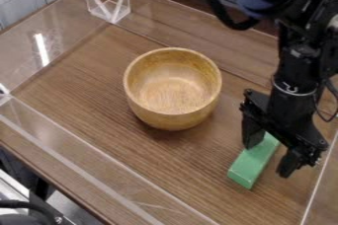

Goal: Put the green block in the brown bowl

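Observation:
The green block [251, 164] lies flat on the wooden table at the lower right, its long axis running toward the upper right. My black gripper [274, 150] points straight down over the block's far end, open, one finger on each side of it. The fingertips sit low by the block; whether they touch it I cannot tell. The brown bowl [172, 88] stands empty in the middle of the table, to the left of the gripper.
Clear acrylic walls [53, 41] fence the table on the left, front and back. A small clear folded stand [109, 4] sits at the back left. The arm's black cables [244, 2] hang at the upper right.

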Robot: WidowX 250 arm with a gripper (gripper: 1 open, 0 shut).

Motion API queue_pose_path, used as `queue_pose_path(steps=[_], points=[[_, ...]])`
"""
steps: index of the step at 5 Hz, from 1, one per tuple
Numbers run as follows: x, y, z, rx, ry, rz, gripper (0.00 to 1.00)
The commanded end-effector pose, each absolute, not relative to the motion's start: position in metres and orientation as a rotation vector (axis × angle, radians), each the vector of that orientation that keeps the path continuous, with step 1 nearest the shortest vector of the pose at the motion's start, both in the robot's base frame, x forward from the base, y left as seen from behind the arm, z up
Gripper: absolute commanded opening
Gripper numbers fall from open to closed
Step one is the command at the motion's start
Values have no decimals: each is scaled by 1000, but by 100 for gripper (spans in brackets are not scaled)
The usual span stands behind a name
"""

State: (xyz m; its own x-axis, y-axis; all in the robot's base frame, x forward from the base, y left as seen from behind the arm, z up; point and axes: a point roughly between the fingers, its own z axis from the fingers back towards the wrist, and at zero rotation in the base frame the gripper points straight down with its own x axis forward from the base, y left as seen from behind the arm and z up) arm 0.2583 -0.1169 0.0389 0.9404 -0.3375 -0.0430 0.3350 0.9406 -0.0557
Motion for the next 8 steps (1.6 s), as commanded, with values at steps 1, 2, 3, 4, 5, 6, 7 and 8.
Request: queue_pose_path(steps=[1,2,3,4,5,6,7,8], points=[[272,-118,55,-67,-4,-340,100],[274,-116,55,-73,-5,-341,100],[275,-115,55,-79,-3,-343,100],[275,-116,55,-86,0,-345,100],[276,-117,55,-93,2,-348,100],[275,-116,57,-98,5,-350,100],[273,-115,48,-99,4,-352,100],[271,-114,40,-101,4,-352,100]])
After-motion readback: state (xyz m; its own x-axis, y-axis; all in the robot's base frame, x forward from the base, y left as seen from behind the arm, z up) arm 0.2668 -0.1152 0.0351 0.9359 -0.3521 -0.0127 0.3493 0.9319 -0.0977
